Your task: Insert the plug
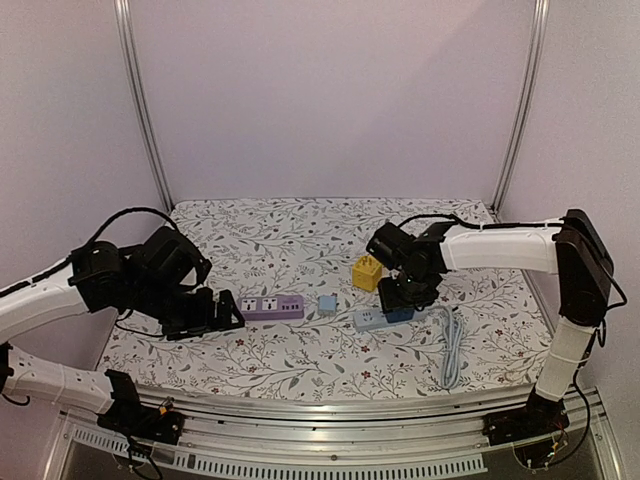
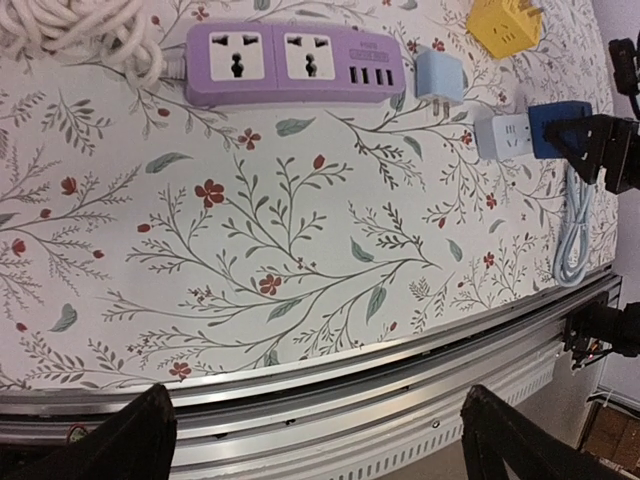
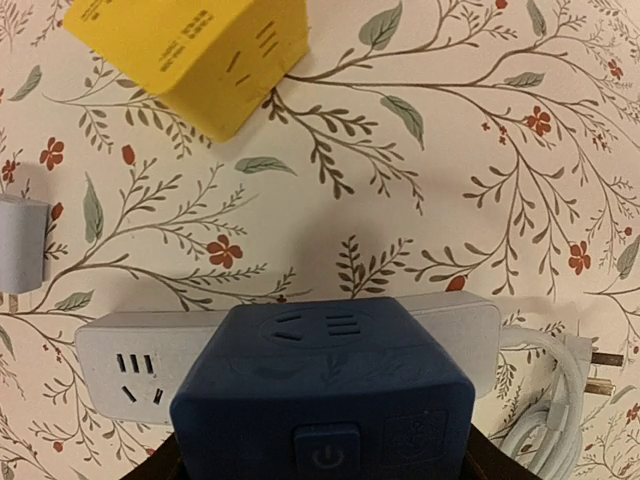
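Shows, from the right wrist alone, the slots and power button on the blue cube plug (image 3: 320, 390), sitting across the middle of the white strip (image 3: 120, 365); cannot tell there whether pressed home. Confirms from overhead the right pincer (image 1: 405, 300) clamped on that plug. Reveals, from the left wrist only, the left pincer (image 2: 320, 440) spread wide, its fingers (image 2: 140, 440) gripping nothing, well left of the white strip and past the purple strip (image 2: 295, 65). Counts two strips, two cube plugs including the yellow cube plug (image 3: 190, 50), one small pale-blue adapter (image 2: 438, 75) and two looped cables (image 1: 450, 350). Places the yellow cube plug just behind the white strip, the adapter between the white strip and the purple strip, one cable at the white strip's right end. Leaves open floral counter (image 2: 300, 250) in front of the white strip down to the metal rail (image 2: 350, 375), and more behind the yellow cube plug.
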Controlling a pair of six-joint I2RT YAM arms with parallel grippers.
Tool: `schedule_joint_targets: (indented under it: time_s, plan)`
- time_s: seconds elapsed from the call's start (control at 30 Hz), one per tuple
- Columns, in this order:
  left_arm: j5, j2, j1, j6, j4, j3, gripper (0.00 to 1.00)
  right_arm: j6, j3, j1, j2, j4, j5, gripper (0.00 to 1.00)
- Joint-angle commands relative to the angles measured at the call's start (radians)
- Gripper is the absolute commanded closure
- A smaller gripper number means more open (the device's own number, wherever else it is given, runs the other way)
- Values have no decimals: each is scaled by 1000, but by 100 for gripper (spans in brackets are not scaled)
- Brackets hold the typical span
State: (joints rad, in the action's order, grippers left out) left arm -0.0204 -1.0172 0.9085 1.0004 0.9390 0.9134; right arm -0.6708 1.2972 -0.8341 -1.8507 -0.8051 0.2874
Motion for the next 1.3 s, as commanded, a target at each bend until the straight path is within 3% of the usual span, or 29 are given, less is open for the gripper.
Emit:
schedule_joint_targets:
  time_s: [0.0, 0.33, 0.6, 0.9, 1.13, 1.27]
  plan:
    - [-16, -21, -8, -27, 1, 33, 0, 37, -157, 150, -42, -309, 229, 100]
    - [-9, -123, -11, -72, -8, 103, 1, 66, -236, 263, 26, -290, 238, 100]
    - [13, -232, -14, -124, -34, 170, 2, 71, -217, 271, 44, -287, 224, 96]
    - [64, -328, -14, -178, -15, 260, 3, 54, -200, 273, 122, -308, 214, 63]
    - [69, -353, -14, -187, -20, 282, 3, 70, -165, 273, 153, -342, 229, 52]
    - [67, -356, -14, -192, -23, 283, 3, 84, -157, 274, 173, -337, 217, 40]
